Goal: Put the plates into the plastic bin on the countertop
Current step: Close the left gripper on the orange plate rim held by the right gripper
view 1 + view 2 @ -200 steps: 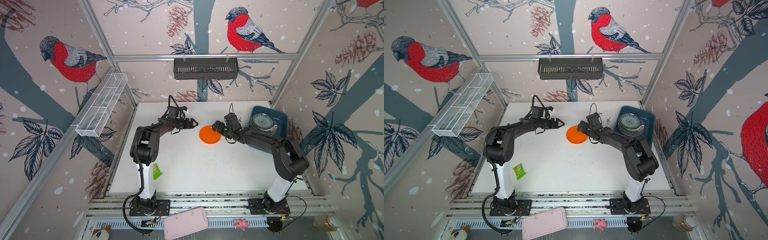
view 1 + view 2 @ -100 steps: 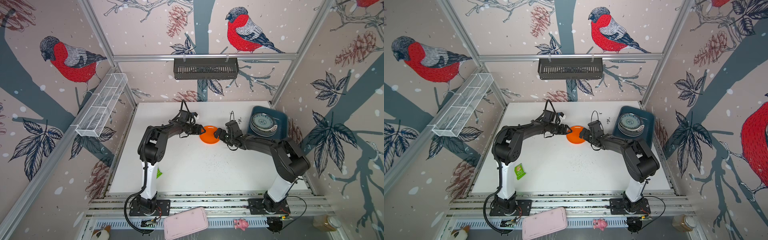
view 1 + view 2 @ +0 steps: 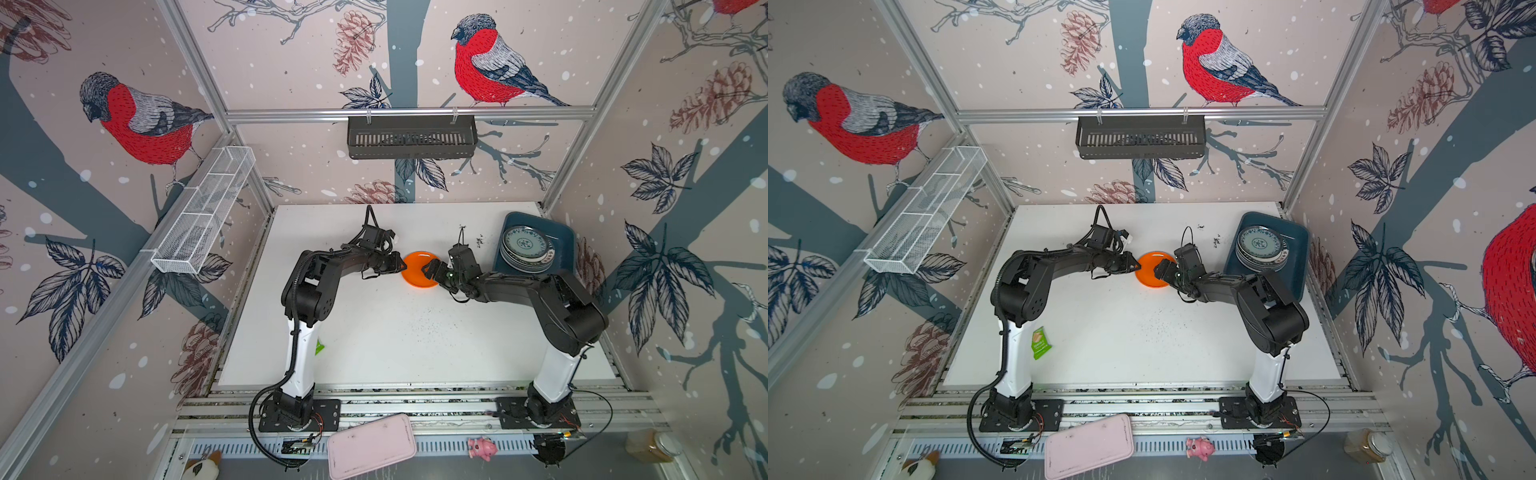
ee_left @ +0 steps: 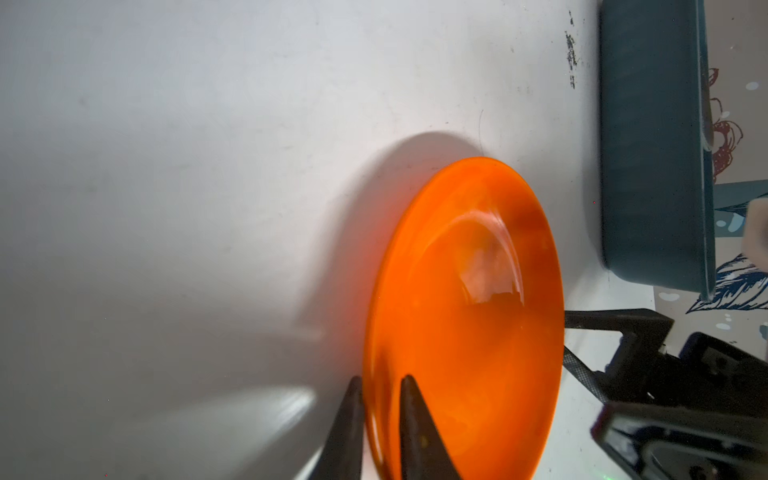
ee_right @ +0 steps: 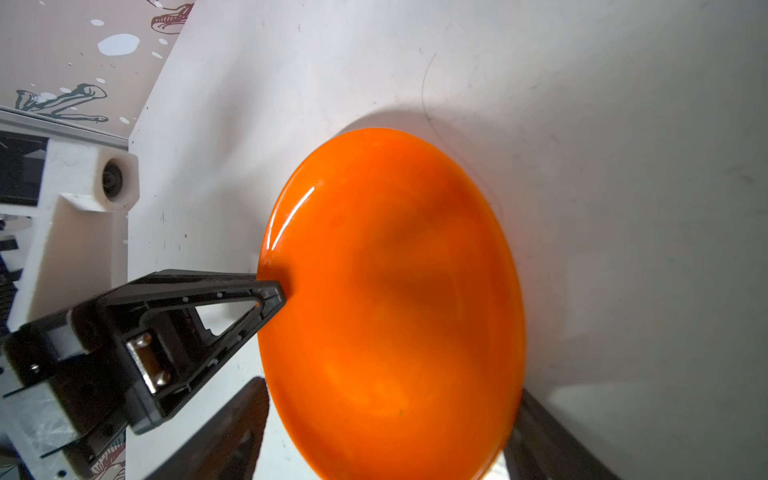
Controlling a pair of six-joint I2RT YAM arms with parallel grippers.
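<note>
the plain orange plate [image 3: 419, 269] [image 3: 1152, 270] sat on the white desk [image 3: 395, 332], toward the back & about mid-width, btwn the two arms. it was left of the plastic bin [image 3: 566, 253] and not touching it. the left fingers [image 4: 415, 428] were clenched on the plate's rim, one finger on each face of the edge; in both top views they met the plate at its left side. the right fingers [image 5: 235, 428] stood spread wide, released, one on either side of the plate's opp. edge w/ the plate btwn them. couldn't tell if either touched it, nor if the plate lay flat or tipped. the bin sat at the desk's back-right corner w/ a stack of plates [image 3: 527, 249] inside, a teal-patterned one on top. a green packet [image 3: 1041, 343] lay by the left arm's base. a pink tray [image 3: 371, 444] sat off the desk at the front.
</note>
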